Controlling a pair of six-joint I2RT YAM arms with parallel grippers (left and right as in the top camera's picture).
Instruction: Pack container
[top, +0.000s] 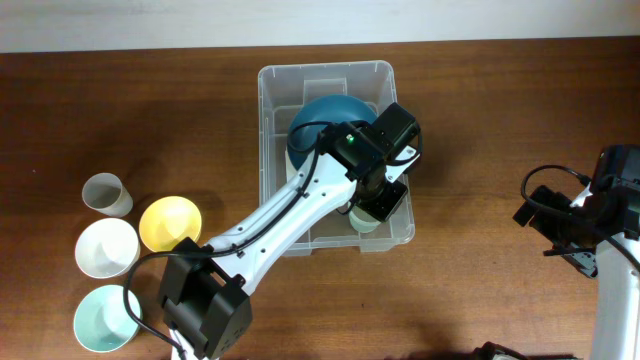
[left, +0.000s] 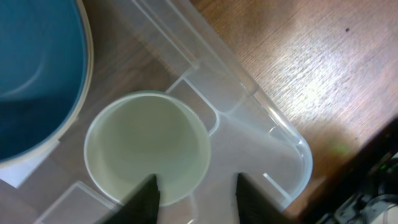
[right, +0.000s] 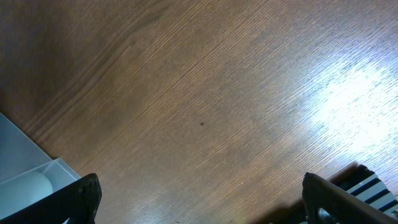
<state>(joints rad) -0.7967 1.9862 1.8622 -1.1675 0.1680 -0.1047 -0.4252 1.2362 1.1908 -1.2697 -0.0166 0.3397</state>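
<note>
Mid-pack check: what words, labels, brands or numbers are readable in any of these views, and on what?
No readable text in any view.
container: clear plastic, no legible marking.
pale patch on its base, left wrist view: maybe a label, cropped, nothing legible.
blue bowl, green cup: plain.
yellow bowl, white bowl, pale blue bowl, grey cup: plain.
green light on the left arm: a lamp, no characters.

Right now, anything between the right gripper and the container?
Nothing visible. Only bare table lies between the right gripper and the right wall of the container. The left gripper hangs inside that side, above a pale green cup.
</note>
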